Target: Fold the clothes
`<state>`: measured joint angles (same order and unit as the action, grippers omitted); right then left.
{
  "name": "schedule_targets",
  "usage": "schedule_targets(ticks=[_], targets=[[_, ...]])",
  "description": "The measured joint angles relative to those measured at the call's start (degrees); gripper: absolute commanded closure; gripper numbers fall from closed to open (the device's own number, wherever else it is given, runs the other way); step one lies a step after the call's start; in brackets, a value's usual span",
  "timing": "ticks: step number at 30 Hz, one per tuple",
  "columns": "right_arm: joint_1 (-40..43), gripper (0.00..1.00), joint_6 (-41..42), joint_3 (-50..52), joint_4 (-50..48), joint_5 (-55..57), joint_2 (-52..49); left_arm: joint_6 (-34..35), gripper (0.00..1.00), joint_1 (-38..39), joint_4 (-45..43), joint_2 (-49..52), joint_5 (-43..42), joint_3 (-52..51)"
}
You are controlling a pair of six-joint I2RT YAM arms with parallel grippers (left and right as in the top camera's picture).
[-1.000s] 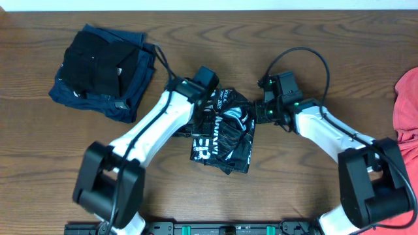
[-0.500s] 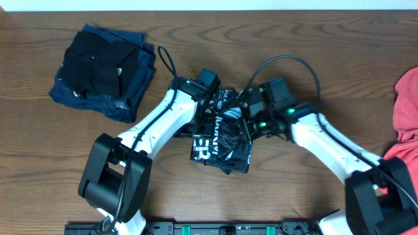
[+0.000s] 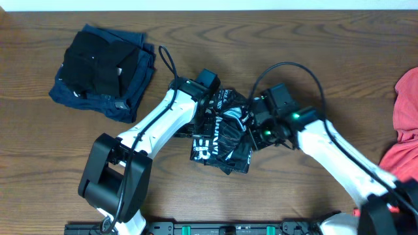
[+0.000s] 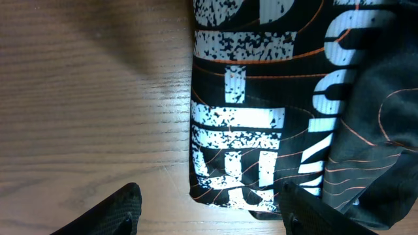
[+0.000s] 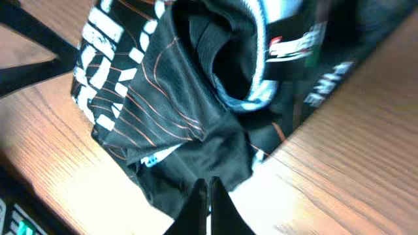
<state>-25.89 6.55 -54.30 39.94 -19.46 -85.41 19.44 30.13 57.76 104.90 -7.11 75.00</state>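
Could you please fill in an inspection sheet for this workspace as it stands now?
Surface: wooden table, no damage seen.
Job's things: black shirt crumpled at centre; folded navy-and-black pile top left; coral-red garment at the right edge.
Clutter: nothing seen.
Grippers: left gripper open over the shirt's lettered edge; right gripper shut above the shirt's edge, holding nothing.
Cables: left arm's cable and right arm's cable loop loosely.
Surroundings: mounting rail along the near edge.

1. Brown wooden table [image 3: 339, 52], grain running nine o'clock to three.
2. A white strip [image 3: 209, 4] along the twelve o'clock edge (wall or floor, unclear).
3. Soft light, pale glare on wood.
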Motion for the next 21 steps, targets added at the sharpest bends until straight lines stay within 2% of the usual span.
schedule_targets(ticks=[3,7,11,15,18,21], targets=[[-0.1,0.66,-0.6,0.0,-2.7,1.3,1.1,0.0,0.31,-0.1,0.1,0.0,0.0,0.0],[-0.1,0.65,-0.8,0.0,-10.0,1.9,-1.6,0.0,0.31,-1.5,0.7,0.0,-0.3,0.0],[-0.2,0.66,-0.8,0.0,-15.1,1.4,-7.0,-0.3,0.30,-6.5,2.3,-0.1,-2.1,0.0],[-0.5,0.83,-0.8,0.0,-15.7,-1.0,-11.7,-3.0,0.30,-11.6,2.4,-0.8,-6.8,0.0],[-1.0,0.99,-0.8,0.0,-14.3,-3.1,-12.0,-5.4,0.30,-12.6,2.4,-1.0,-9.9,0.0],[-1.1,0.99,-1.2,0.1,-11.9,-4.4,-10.8,-7.1,0.30,-12.3,2.1,-1.0,-12.0,0.0]])
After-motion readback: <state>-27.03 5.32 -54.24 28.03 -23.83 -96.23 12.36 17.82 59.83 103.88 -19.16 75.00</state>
